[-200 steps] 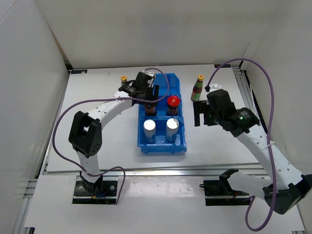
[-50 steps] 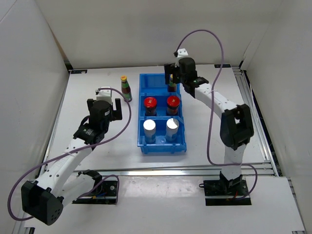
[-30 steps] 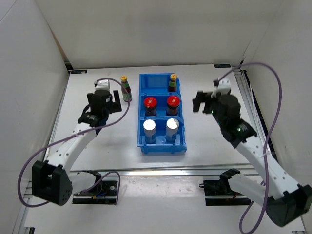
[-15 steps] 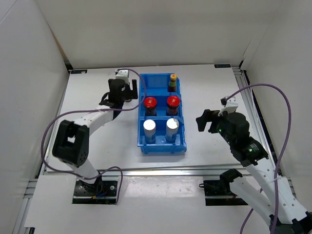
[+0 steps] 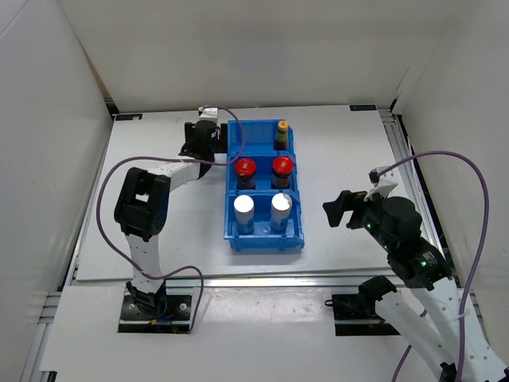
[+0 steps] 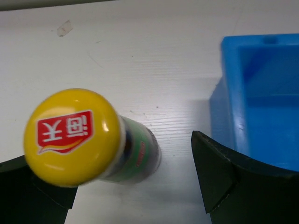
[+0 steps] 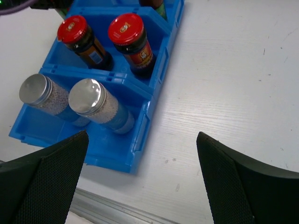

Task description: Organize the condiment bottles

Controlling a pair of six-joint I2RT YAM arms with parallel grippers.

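Observation:
A slim dark bottle with a yellow cap and green-red label stands on the table just left of the blue bin. My left gripper is open around it, the bottle close to the left finger; in the top view my left gripper hides it. The bin holds the other yellow-capped bottle, two red-lidded jars and two silver-topped white cylinders. My right gripper is open and empty, right of the bin.
The right wrist view shows the bin's right wall, the jars, the cylinders and bare white table to the right. White walls enclose the table; a metal rail runs along its near edge.
My left gripper has moved toward the back and right, closing in on the loose yellow-capped bottle beside the bin. My right arm has drawn back toward the near edge.

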